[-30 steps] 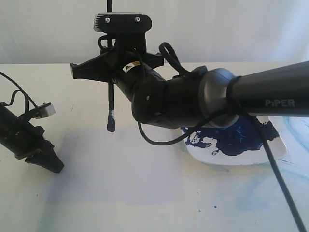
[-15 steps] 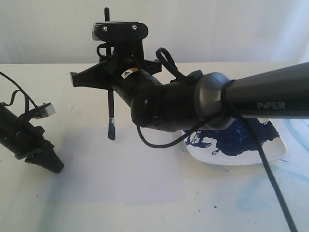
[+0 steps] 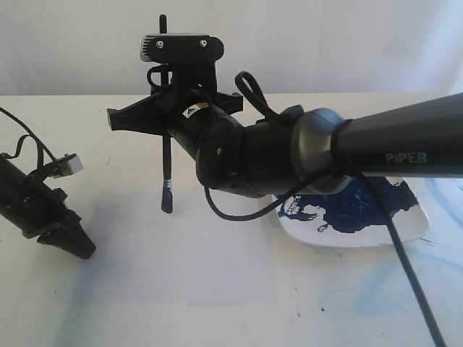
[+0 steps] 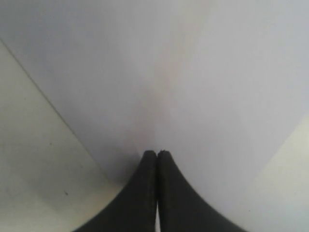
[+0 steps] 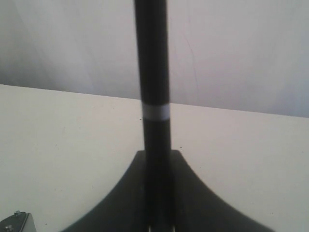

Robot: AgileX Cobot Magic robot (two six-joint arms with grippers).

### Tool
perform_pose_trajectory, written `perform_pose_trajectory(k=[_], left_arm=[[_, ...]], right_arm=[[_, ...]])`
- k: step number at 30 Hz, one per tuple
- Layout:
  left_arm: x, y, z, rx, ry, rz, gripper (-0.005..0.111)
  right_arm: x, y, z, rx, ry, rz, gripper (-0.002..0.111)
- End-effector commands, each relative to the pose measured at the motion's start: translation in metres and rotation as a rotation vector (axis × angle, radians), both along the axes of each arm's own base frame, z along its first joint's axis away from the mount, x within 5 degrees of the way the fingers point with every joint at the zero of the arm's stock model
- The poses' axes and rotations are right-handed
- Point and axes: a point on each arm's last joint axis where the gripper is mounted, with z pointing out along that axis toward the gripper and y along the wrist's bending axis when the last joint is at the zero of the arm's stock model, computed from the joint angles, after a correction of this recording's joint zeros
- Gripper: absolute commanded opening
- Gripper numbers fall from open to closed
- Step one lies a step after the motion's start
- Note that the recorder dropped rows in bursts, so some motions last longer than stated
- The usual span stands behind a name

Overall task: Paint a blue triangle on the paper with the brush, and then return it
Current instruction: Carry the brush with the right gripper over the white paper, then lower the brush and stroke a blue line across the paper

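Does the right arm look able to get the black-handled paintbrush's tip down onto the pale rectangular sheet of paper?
Probably yes. The right pincer holds the black-handled paintbrush upright, tip low over bare pale paper with nothing beneath; the shut left pincer sits clear at the sheet's edge.

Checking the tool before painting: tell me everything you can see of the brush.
The brush is long and thin, with a black handle, a silvery ferrule and blue-stained bristles. It stands upright, bristles down, clamped mid-handle in the right gripper. Its tip is over the paper near one edge; whether it touches cannot be told.
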Motion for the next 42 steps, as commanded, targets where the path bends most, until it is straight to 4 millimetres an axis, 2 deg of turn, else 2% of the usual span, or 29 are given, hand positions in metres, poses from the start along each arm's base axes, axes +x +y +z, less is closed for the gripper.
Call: perform_pose_trajectory(k=[1, 8, 28, 37, 42], left_arm=[[-0.004, 0.001, -0.003, 0.002, 0.030, -0.020, 0.000], [-0.004, 0.001, -0.003, 0.002, 0.030, -0.020, 0.000], [-0.004, 0.001, -0.003, 0.002, 0.030, -0.020, 0.000], [-0.004, 0.000, -0.003, 0.001, 0.031, -0.021, 0.000], [-0.003, 0.000, -0.003, -0.001, 0.029, -0.017, 0.000]], right_arm=[[-0.001, 0.001, -0.002, -0.014, 0.008, 0.007, 0.000], [-0.002, 0.001, -0.004, -0.058, 0.004, 0.030, 0.000], [0.002, -0.012, -0.005, -0.117, 0.078, -0.107, 0.000], [0.005, -0.020, -0.008, -0.154, 0.101, -0.198, 0.000], [0.006, -0.032, 0.001, -0.165, 0.098, -0.300, 0.000]])
